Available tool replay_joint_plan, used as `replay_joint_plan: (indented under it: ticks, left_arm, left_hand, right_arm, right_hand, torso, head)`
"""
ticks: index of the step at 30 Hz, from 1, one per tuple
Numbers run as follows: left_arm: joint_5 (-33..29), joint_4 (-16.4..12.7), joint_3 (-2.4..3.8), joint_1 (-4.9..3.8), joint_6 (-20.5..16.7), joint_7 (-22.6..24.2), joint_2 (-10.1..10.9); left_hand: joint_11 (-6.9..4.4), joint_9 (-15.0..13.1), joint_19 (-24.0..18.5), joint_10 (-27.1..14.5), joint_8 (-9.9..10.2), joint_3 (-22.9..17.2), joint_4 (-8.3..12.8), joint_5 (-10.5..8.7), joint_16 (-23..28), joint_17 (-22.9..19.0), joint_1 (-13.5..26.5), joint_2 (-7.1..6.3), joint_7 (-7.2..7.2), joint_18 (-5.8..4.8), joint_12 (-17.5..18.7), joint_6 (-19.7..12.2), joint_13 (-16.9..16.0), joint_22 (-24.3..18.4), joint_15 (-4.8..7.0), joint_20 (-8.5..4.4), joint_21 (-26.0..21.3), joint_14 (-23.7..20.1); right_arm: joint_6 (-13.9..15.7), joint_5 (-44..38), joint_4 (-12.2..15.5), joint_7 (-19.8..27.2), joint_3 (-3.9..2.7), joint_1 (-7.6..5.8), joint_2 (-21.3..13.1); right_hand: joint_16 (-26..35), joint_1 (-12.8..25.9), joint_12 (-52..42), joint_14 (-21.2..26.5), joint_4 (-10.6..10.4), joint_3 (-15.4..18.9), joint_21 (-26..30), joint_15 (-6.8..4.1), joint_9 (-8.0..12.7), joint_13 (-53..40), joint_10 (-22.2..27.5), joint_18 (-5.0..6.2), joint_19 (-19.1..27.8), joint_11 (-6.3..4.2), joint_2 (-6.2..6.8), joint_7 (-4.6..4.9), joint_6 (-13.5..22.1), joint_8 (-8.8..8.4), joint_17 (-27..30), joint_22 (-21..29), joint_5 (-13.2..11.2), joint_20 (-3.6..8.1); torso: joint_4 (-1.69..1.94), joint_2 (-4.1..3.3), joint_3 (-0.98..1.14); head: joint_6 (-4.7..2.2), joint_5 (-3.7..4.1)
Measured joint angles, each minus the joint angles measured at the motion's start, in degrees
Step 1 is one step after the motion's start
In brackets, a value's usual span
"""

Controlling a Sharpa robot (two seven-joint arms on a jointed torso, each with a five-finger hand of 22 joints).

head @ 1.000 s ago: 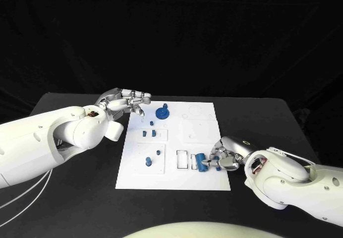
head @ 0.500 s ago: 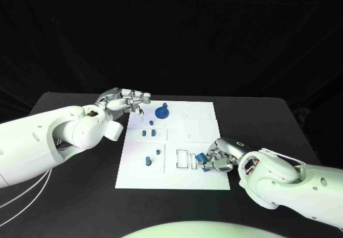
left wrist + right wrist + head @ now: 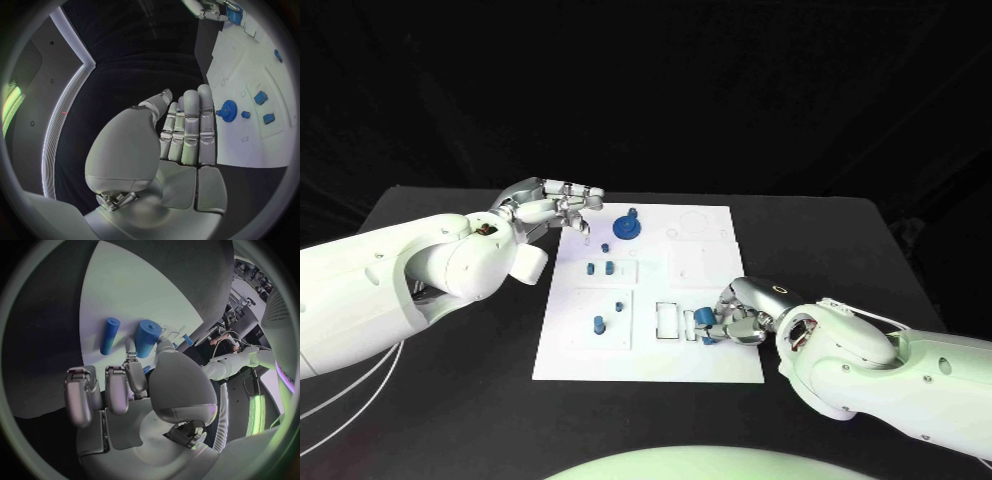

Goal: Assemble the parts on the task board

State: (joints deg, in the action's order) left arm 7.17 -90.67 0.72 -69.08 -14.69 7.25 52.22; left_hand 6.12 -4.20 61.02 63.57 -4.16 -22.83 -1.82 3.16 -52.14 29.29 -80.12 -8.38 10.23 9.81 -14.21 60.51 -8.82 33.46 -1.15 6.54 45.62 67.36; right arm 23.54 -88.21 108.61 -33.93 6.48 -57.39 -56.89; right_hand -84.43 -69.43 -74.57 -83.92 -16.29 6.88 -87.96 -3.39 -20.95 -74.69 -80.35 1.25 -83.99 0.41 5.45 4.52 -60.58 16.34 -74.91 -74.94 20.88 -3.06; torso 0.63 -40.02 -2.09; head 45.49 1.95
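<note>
The white task board [image 3: 711, 260] lies in the middle of the black table. My right hand [image 3: 744, 320] is at the board's near right part, where its thumb and a finger pinch a thick blue cylinder [image 3: 705, 318] [image 3: 147, 337]. A thin blue peg [image 3: 109, 335] lies on the board just beside it. My left hand [image 3: 557, 205] [image 3: 187, 125] hovers at the board's far left corner, fingers straight, holding nothing. A blue gear [image 3: 629, 228] [image 3: 227, 109] stands on the board near that hand.
Two small blue pieces [image 3: 599, 268] sit in a block left of the board's centre, and a blue peg [image 3: 600, 324] stands in the near left block. Rectangular slots [image 3: 668, 320] lie just left of the cylinder. Bare black table [image 3: 459, 400] surrounds the board.
My right hand has shifted a little left and turned, bringing the thick blue cylinder closer to the slots. The left hand has stayed in place.
</note>
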Motion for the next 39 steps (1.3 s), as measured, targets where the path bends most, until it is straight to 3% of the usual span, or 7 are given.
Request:
replay_joint_plan:
  ticks: [5,8,12,21,30,34,39]
  left_arm:
    - [0.0,0.0,0.0,0.0,0.0,-0.1,0.0]
    - [0.0,0.0,0.0,0.0,0.1,-0.1,0.1]
    - [0.0,-0.1,0.0,0.0,0.1,-0.1,0.1]
    - [0.0,-0.1,-0.02,0.0,0.1,-0.2,0.1]
    - [0.0,0.0,-0.04,0.0,0.2,-0.2,0.0]
    - [0.0,0.0,-0.05,0.0,0.2,-0.2,0.0]
    - [0.0,-0.2,-0.05,0.0,0.2,-0.2,0.0]
  left_hand:
    - [0.0,0.0,0.0,0.0,0.0,0.0,0.0,0.0,0.0,0.0,0.0,0.0,0.0,0.0,0.0,0.0,0.0,0.0,0.0,0.0,0.0,0.0]
    - [0.0,0.0,0.0,0.0,0.0,0.0,0.0,0.0,0.0,0.0,0.0,0.0,0.0,0.0,0.0,0.0,0.0,0.0,0.0,0.0,0.0,0.0]
    - [0.0,0.0,0.0,0.0,0.0,0.0,0.0,0.0,0.0,0.0,0.0,0.0,0.0,0.01,0.0,0.0,0.0,0.0,0.0,0.0,0.0,0.0]
    - [0.0,0.0,0.0,0.0,0.0,0.0,0.0,0.0,0.0,0.0,0.0,0.0,0.0,0.0,0.0,0.0,0.0,0.0,0.0,0.0,0.0,0.0]
    - [0.0,0.0,0.0,0.0,0.0,0.0,0.0,0.0,0.0,0.0,0.0,0.0,0.0,0.0,0.0,0.0,0.0,0.0,0.0,0.0,0.0,0.0]
    - [0.0,0.0,0.0,0.0,0.0,0.0,0.0,0.0,0.0,0.0,0.0,0.0,0.0,0.0,0.0,0.0,0.0,0.0,0.0,0.0,0.0,0.0]
    - [0.0,0.0,0.0,0.0,0.0,0.0,0.0,0.0,0.0,0.0,0.0,0.0,0.0,0.0,0.0,0.0,0.0,0.0,0.0,0.0,-0.2,0.0]
  right_arm:
    - [0.1,-0.4,0.1,-0.3,-0.01,0.01,0.0]
    - [0.6,-0.4,0.6,-0.6,0.04,0.1,-0.3]
    - [1.7,0.2,1.6,-1.0,0.08,0.14,-1.0]
    - [4.8,4.2,4.1,-1.4,-0.26,-1.76,-1.5]
    - [6.7,7.3,4.8,-1.2,-0.3,-2.11,-0.6]
    - [6.8,8.6,4.4,-1.1,-0.31,-2.13,0.9]
    - [6.3,10.4,2.9,-0.8,-0.31,-2.19,3.0]
  right_hand:
    - [0.0,-2.6,0.0,0.0,0.2,0.3,0.0,0.0,-0.9,-0.3,0.0,0.0,0.0,-0.01,-0.13,0.13,0.2,0.76,0.0,0.0,5.2,0.0]
    - [0.0,-3.6,-0.5,0.0,0.1,0.4,-0.5,-0.03,-1.4,-0.3,-0.6,0.01,0.0,-0.62,-0.6,-0.21,0.2,1.19,0.0,0.0,8.0,0.0]
    - [-0.3,-4.8,-0.9,-0.2,0.1,0.4,-0.7,-0.21,-1.9,-0.3,-0.7,0.0,0.0,-0.74,-0.77,-0.69,0.6,1.64,0.0,0.0,9.7,0.44]
    - [-0.3,-4.4,-0.9,0.0,0.0,0.6,-0.7,-0.42,-2.3,-0.3,-0.9,0.01,0.0,-0.93,-1.31,-0.51,0.3,1.83,0.0,0.0,10.7,0.44]
    - [-0.2,-4.0,-0.9,0.0,-0.1,0.9,-0.9,-0.42,-2.6,-0.3,-0.9,0.0,0.0,-0.93,-1.71,-0.51,0.3,2.2,0.0,0.0,11.3,0.44]
    - [-0.2,-3.0,-0.9,0.0,-0.4,1.2,-0.9,-0.42,-2.7,-0.3,-1.0,0.0,0.0,-1.04,-2.66,-0.51,0.3,2.2,0.0,0.0,11.4,0.44]
    - [-0.2,-0.4,-1.2,-0.2,-0.5,2.5,-0.9,-0.63,-3.5,-0.2,-1.5,0.0,0.0,-1.48,-4.05,-0.7,0.1,2.76,0.0,0.0,8.4,0.43]
  torso:
    - [-0.01,0.01,-0.01]
    - [-0.01,0.01,-0.01]
    - [-0.04,0.02,-0.01]
    - [-0.03,0.03,-0.04]
    - [0.03,0.03,-0.07]
    - [-0.01,0.03,-0.07]
    - [-0.01,-0.01,-0.1]
  head:
    - [-0.05,0.01]
    - [-0.09,-0.07]
    - [-0.18,-0.11]
    - [-0.54,0.02]
    - [-0.57,-0.18]
    - [-0.53,-0.23]
    - [-0.47,-0.19]
